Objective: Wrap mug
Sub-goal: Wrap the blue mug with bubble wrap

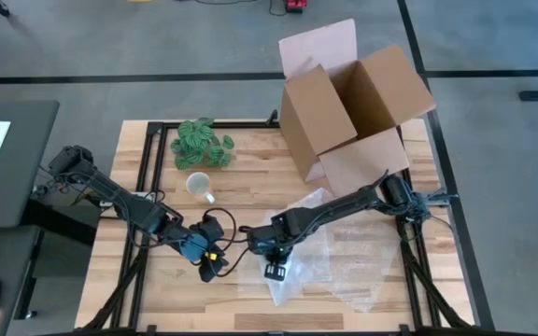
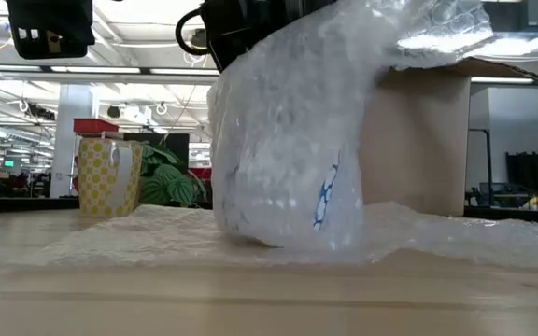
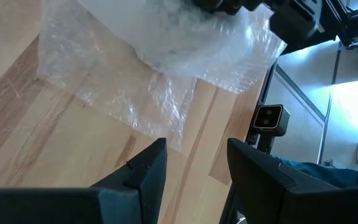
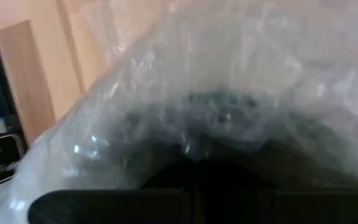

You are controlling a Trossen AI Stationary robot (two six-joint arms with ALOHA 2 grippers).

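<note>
Bubble wrap (image 2: 297, 140) is seen bunched over a mug (image 2: 292, 201) on the wooden tabletop (image 1: 250, 191), a blue mark showing faintly through the film in the low view. The right pincer (image 1: 275, 250) is pressed into the top of the bundle, seemingly to keep the wrap gathered; whether it is clenched cannot be told, the film hiding it. The left pincer (image 3: 194, 171) is held released just beside the sheet's loose edge, apparently ready to fold it. A second, yellow-patterned mug (image 2: 108, 175) is left near a plant (image 1: 199, 143), and a cardboard box (image 1: 353, 107) stands open behind.
</note>
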